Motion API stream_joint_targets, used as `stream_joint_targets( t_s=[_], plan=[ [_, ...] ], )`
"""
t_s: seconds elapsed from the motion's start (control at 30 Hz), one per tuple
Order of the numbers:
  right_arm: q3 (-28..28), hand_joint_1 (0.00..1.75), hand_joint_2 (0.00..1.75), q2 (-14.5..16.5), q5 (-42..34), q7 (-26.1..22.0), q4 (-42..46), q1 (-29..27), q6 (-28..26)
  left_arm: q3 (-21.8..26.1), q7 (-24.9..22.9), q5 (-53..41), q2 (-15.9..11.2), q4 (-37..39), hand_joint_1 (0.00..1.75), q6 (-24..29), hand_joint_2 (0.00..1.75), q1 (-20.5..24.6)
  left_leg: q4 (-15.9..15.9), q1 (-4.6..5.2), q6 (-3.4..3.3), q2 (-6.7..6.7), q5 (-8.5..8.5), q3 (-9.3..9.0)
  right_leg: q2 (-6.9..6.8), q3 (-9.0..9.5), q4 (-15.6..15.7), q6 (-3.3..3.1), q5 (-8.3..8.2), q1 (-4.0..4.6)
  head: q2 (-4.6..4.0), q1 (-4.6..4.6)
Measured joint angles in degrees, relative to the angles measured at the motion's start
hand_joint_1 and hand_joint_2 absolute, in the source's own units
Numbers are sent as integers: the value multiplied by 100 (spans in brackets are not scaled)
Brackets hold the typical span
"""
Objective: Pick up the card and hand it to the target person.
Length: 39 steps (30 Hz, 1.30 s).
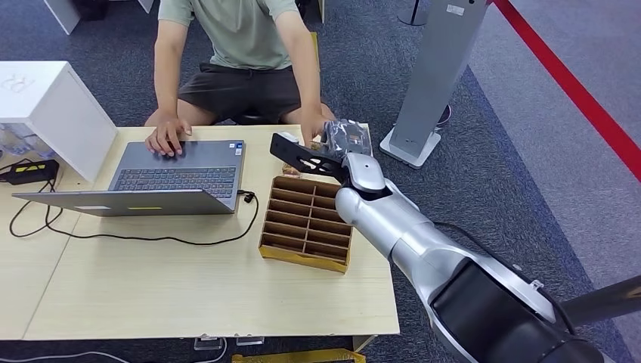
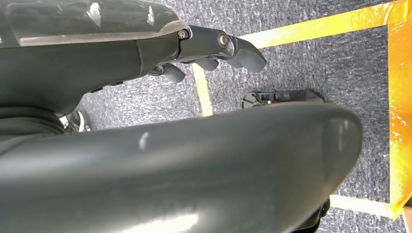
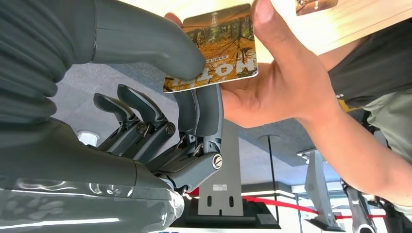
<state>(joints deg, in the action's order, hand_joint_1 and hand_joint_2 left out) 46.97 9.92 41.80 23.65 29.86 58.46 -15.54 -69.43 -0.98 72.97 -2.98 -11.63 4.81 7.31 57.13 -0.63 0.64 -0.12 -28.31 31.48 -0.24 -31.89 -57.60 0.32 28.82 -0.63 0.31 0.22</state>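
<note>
One autumn-print orange plastic card (image 3: pixel 216 48) is pinched between the thumb and fingers (image 3: pixel 199 104) of the right hand (image 1: pixel 344 144) above the desk's far right corner. One person in a grey-green shirt (image 1: pixel 227 45) sits at the far edge; the person's hand (image 3: pixel 277 82) grips the same card from the other side, thumb on its face. One open grey laptop (image 1: pixel 178 174), one brown cardboard divider tray (image 1: pixel 306 223) and one white box (image 1: pixel 45 106) sit on the pale wooden desk (image 1: pixel 151 287). Grey carpet (image 1: pixel 529 151) carries a red stripe (image 1: pixel 574 91) and yellow floor tape (image 2: pixel 311 29). Left hand (image 2: pixel 204 51) hangs over the carpet, fingers curled, nothing in them.
</note>
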Motion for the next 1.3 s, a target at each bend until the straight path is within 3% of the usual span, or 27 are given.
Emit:
stream_joint_targets(
  t_s=[0.13,0.27,0.6,0.9,1.1,1.3],
  plan=[
    [0,175,175,0,15,-57,-70,44,-154,-3,0,5,7,0,0,0,0,1,0,0,0,0,0,0,0,0,0,0,0,0,0,2],
    [0,0,175,0,22,-88,-128,97,-227,-56,0,1,13,0,0,0,0,4,0,0,0,0,0,-1,0,0,0,0,0,0,0,-1],
    [-1,0,175,0,17,-151,-166,133,-279,-137,0,-51,19,0,0,0,0,15,0,0,0,1,0,-2,1,0,0,0,0,0,0,-2],
    [-43,0,175,-53,-172,-480,110,119,-720,-141,2,39,20,0,0,1,0,15,0,0,0,1,0,-4,1,0,0,0,0,0,0,-3],
    [-284,0,175,-313,-764,-781,1122,-151,-769,-140,80,196,17,1,0,15,0,-33,1,0,0,1,0,-6,1,0,1,0,0,0,0,-1],
    [-667,0,175,-804,-1785,-1341,2663,-944,-761,-139,132,359,8,1,0,15,0,-92,2,0,0,0,-1,-9,-1,3,7,0,0,0,0,4]
  ],
)
